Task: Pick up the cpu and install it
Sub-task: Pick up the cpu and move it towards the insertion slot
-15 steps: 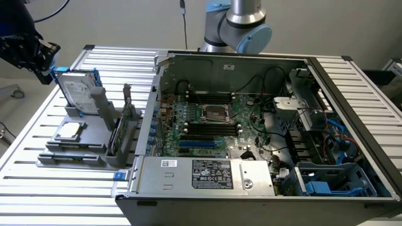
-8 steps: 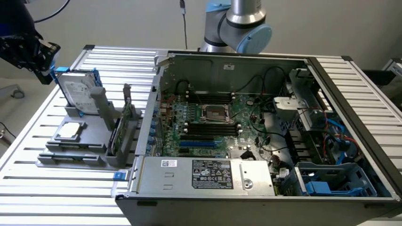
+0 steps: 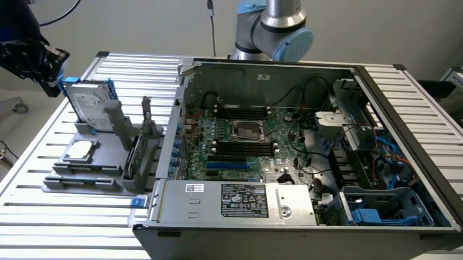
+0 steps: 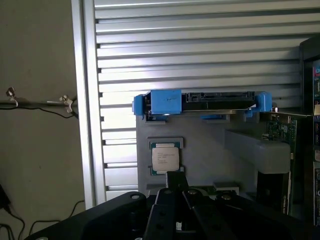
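Silvery square cpu (image 4: 165, 159) lies flat in the grey plastic holder's (image 4: 210, 150) recess, top exposed for the clenched, empty claw (image 4: 175, 179) hovering clear of that holder.

The cpu (image 3: 79, 150) lies in the holder (image 3: 108, 165), hard drive (image 3: 90, 105) upright behind it, computer case (image 3: 261, 76) on the exterior view's right; my pincer (image 4: 175, 181) hangs clear.

The cpu (image 4: 165, 159) had a pale, satin metal top; its holder (image 4: 205, 145) was matt grey plastic; the tabletop (image 4: 200, 30) was ribbed, bright metal.
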